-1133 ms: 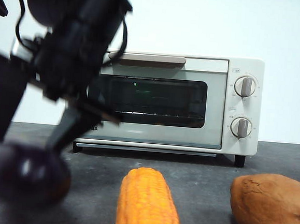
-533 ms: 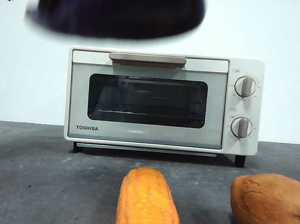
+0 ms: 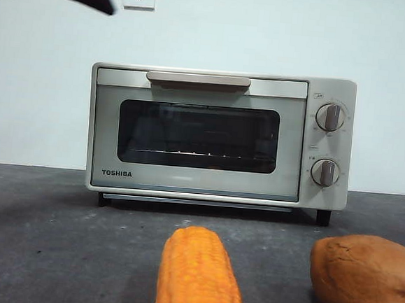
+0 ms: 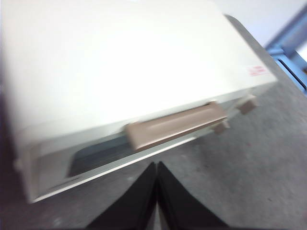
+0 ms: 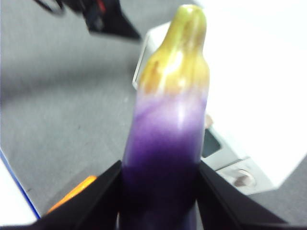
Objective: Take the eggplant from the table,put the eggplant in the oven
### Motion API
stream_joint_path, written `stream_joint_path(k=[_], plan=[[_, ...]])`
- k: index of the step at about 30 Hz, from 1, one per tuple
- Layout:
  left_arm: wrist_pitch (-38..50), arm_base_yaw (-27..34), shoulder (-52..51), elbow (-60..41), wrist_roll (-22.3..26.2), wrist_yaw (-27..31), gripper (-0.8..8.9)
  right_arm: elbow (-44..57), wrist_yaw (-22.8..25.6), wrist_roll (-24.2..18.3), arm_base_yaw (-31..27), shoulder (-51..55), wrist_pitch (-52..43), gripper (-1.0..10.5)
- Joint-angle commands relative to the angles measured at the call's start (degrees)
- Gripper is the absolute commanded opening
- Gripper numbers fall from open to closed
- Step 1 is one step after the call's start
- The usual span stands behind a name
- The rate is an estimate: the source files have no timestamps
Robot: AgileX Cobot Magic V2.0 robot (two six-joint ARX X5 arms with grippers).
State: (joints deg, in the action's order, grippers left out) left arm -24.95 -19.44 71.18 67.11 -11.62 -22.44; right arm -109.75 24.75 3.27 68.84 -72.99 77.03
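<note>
right tool [image 5: 158,191] clamped on long glossy purple eggplant [image 5: 165,143], yellow-green stem end pointing away, held high above dark grey speckled worktop [image 3: 55,238], out of front view. cream-white boxy toshiba oven [image 3: 218,135] with door closed, beige bar handle [image 4: 175,124] untouched. left tool [image 4: 157,172] with jaws together, hovering just before that handle. step in hand, by my guess: carry done, door opening due. next move calls for left tool to part, catch handle, pull door down. orange corn cob [image 3: 200,274] and brown sweet potato [image 3: 364,280] lie in front, uninvolved.
</note>
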Motion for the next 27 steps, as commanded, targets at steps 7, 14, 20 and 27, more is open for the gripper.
stream_joint_path(k=[7, 14, 20, 27], plan=[[-7.8, -8.4, 17.1, 18.9, 4.3, 0.3, 0.06, 6.1, 2.3, 2.9, 0.9, 13.4, 4.3, 1.3], [-11.1, -11.4, 25.7, 24.6, 7.3, 7.5, 0.06, 10.8, 2.3, 6.7, 0.9, 21.6, 4.3, 1.3], [-12.1, -13.0, 28.9, 25.4, 9.5, 13.6, 0.06, 13.9, 2.3, 8.5, 0.9, 26.4, 4.3, 1.3], [-21.0, -15.3, 29.0, 25.6, 10.4, 13.4, 0.06, 15.0, 2.3, 8.5, 0.9, 27.5, 4.3, 1.3]])
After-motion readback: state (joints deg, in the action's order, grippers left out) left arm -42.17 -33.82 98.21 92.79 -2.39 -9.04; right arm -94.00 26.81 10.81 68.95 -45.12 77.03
